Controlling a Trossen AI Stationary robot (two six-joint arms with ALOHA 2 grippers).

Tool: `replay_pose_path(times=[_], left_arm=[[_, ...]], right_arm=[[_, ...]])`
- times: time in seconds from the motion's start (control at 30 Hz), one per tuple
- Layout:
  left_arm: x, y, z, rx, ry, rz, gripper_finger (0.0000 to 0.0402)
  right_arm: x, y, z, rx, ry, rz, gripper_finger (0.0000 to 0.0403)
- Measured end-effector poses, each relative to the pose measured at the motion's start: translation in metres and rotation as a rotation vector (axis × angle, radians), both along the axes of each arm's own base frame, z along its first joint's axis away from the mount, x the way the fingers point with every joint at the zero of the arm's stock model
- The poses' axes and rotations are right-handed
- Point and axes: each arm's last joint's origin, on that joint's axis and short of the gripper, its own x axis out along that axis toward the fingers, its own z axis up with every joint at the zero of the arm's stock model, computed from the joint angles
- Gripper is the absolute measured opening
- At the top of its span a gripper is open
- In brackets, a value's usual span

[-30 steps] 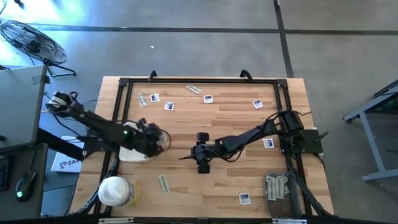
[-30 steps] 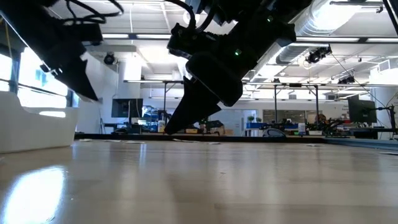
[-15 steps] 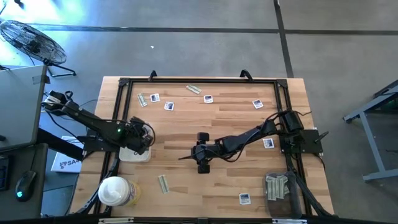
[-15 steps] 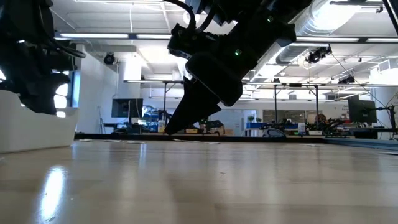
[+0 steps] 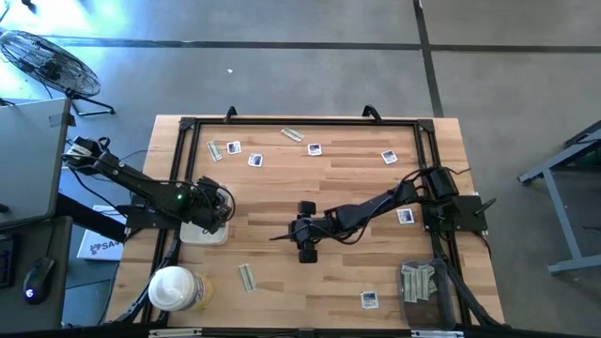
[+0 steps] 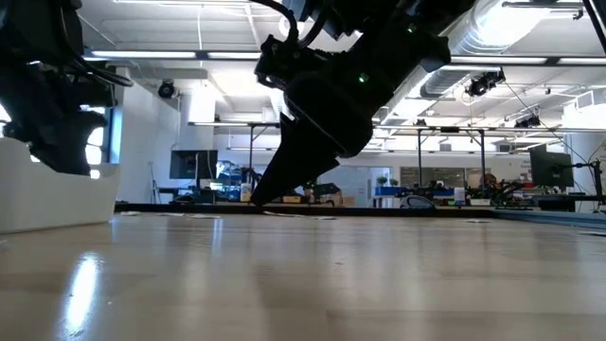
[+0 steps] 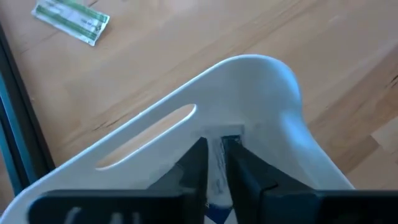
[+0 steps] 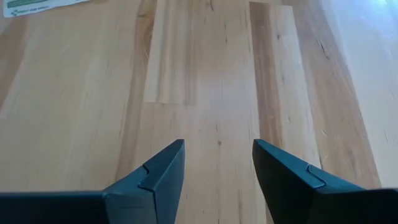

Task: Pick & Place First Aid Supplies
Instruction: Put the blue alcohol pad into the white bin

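My left gripper (image 7: 216, 163) hangs over the white tray (image 7: 261, 93) at the table's left edge, jaws a narrow slot apart with a thin white packet (image 7: 217, 171) standing on edge between the fingers; whether they pinch it or have just let go, I cannot tell. I judge it is held above the tray's basin so the packet drops inside, not onto the wood. The packet's long axis runs along the fingers, pointing down toward the slotted handle end of the tray. My right gripper (image 8: 217, 163) waits mid-table, jaws about half open and empty over bare planks. Other supplies lie loose: a grey-green strip (image 5: 246, 276) near the white-lidded tub (image 5: 172, 288), square packets (image 5: 254, 160) toward the far edge.
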Motion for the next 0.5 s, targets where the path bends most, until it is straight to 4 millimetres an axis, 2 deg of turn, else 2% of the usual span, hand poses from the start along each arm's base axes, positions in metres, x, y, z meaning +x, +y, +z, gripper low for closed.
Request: replay_pose_path(times=[0.13, 0.23, 0.37, 0.5], left_arm=[[0.000, -0.001, 0.003, -0.004, 0.022, -0.026, 0.0088], [0.005, -0.003, 0.015, -0.024, 0.028, -0.062, 0.0099], [0.014, -0.006, 0.034, 0.002, -0.019, -0.112, 0.0101], [0.027, -0.010, 0.048, 0.075, -0.088, -0.215, 0.0101]], right_arm=[[0.000, 0.000, 0.000, -0.008, -0.001, 0.000, 0.0184], [-0.002, 0.005, 0.003, -0.008, 0.003, -0.002, 0.0184], [-0.012, 0.026, 0.029, 0.005, -0.026, 0.028, 0.0183], [-0.031, 0.049, 0.048, 0.061, 0.003, 0.035, 0.0183]])
